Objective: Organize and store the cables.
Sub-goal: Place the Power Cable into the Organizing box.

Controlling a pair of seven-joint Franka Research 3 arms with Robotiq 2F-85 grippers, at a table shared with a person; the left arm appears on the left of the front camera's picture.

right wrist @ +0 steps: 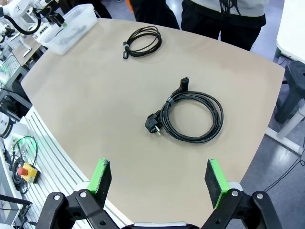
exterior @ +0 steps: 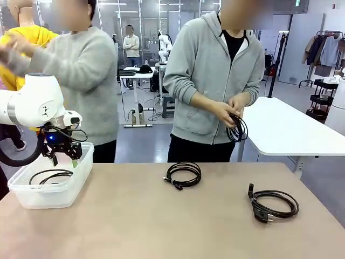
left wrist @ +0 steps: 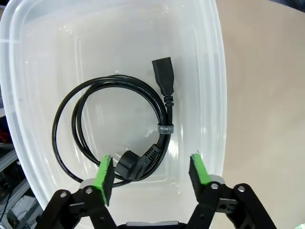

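Four black cords are about, each wound into a round loop. The first cable [left wrist: 165, 119] lies flat on the bottom of a clear plastic bin [left wrist: 218, 71]. It is thin, smooth cord cinched by a small band, with a blocky socket at one end and an angled plug at the other. The bin is milky, with soft corners, and sits at the left end of the table [exterior: 135, 226], a matt tan top with a curved edge.

A second coil [exterior: 191, 181] lies mid-table toward the far side. A third coil [exterior: 275, 193], with both plugs poking out, lies well apart from it on the right. The fourth coil [exterior: 237, 129] hangs in the hands of a person in a grey zip hoodie [exterior: 215, 70] across the table. Another person in a fuzzy grey sweater [exterior: 86, 81] stands behind the bin. Beyond them are a white table [exterior: 285, 129], grey floor and glass partitions.

The left gripper [left wrist: 150, 160] hovers over the bin with its green pads spread wide and nothing between them — the first cable lies directly below. The right gripper [right wrist: 157, 164] hangs high over the table's near edge, just as wide and empty, with the third coil ahead of it.
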